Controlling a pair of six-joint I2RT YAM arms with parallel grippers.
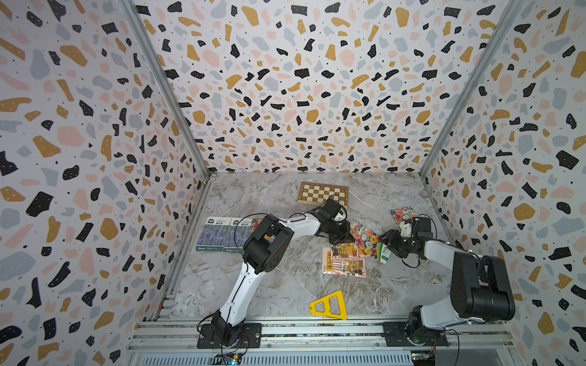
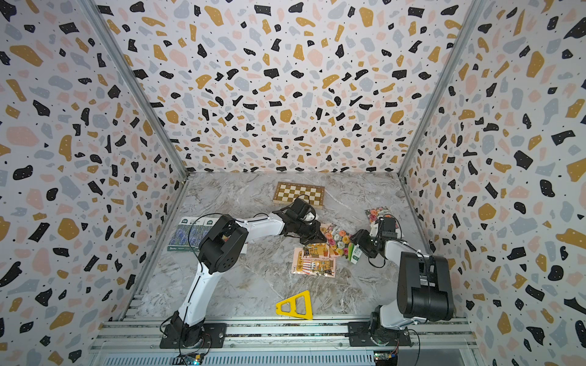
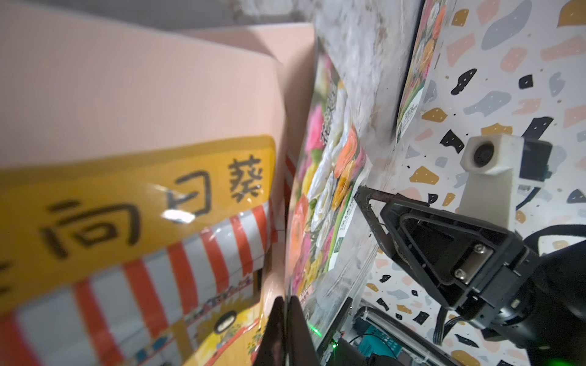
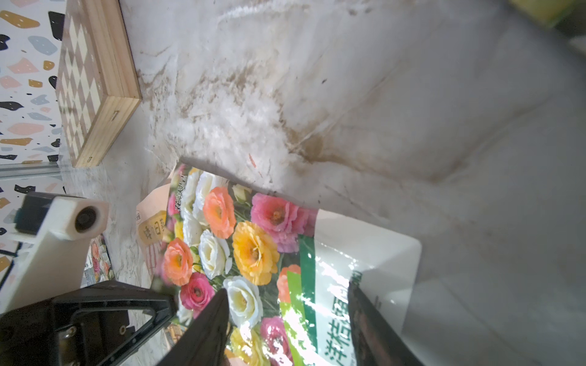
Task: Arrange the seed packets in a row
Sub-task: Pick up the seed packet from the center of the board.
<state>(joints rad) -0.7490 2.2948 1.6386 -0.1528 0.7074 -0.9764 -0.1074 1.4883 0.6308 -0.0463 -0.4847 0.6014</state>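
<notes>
Speckled walls [image 1: 285, 95] stand around a grey marble table [image 1: 285, 285]. At the left, two lavender packets [image 1: 218, 236] lie side by side. In the middle the left gripper [image 3: 286, 304] is fully closed where the pink packets [image 1: 344, 267] and a flower packet [image 1: 366, 239] overlap; which one it pinches, I cannot tell. To the right, the right gripper [image 4: 287, 290] has its jaws apart over this packet's label. A second flower packet [image 1: 401, 215] lies near the right wall.

Two purple lavender packets [image 1: 218, 235] lie flat side by side, left of the chessboard [image 1: 322, 193]. In front of it pink shop packets [image 1: 344, 266] overlap, touching a flower packet [image 1: 365, 238]. A second flower packet [image 1: 400, 215] lies right of it.
</notes>
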